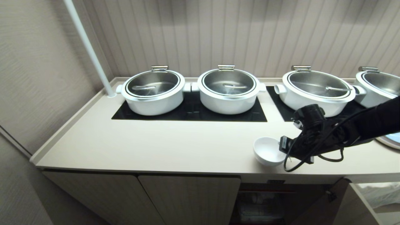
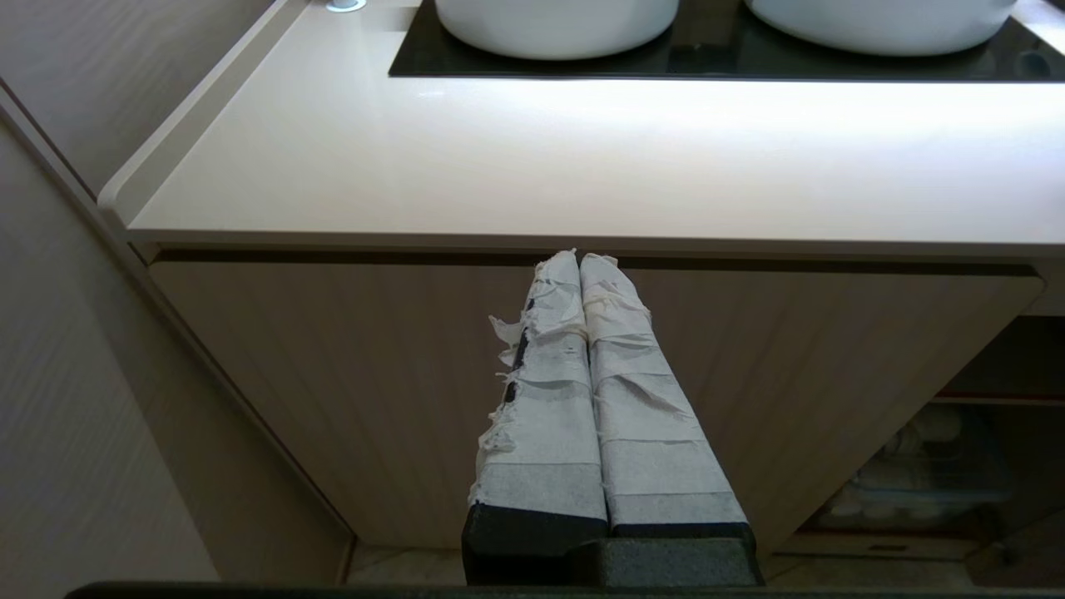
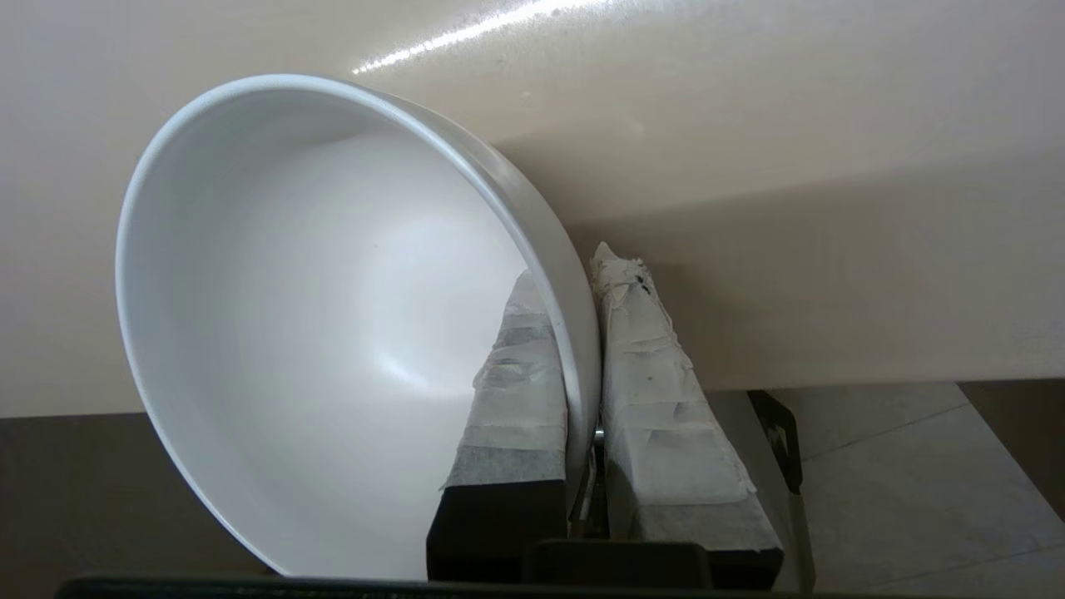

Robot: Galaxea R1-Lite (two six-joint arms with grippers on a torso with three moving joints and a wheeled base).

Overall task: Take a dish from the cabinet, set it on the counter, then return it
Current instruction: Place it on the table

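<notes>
The head camera looks down and forward over the worktop (image 1: 156,147). The left wrist camera, lower, faces its front edge and the cabinet (image 2: 374,374). The right wrist camera sits close above that edge, seemingly.

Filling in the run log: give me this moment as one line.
right gripper: shut on bowl rim, over counter front edge | left gripper: shut, idle before cabinet door | bowl tilted
</notes>
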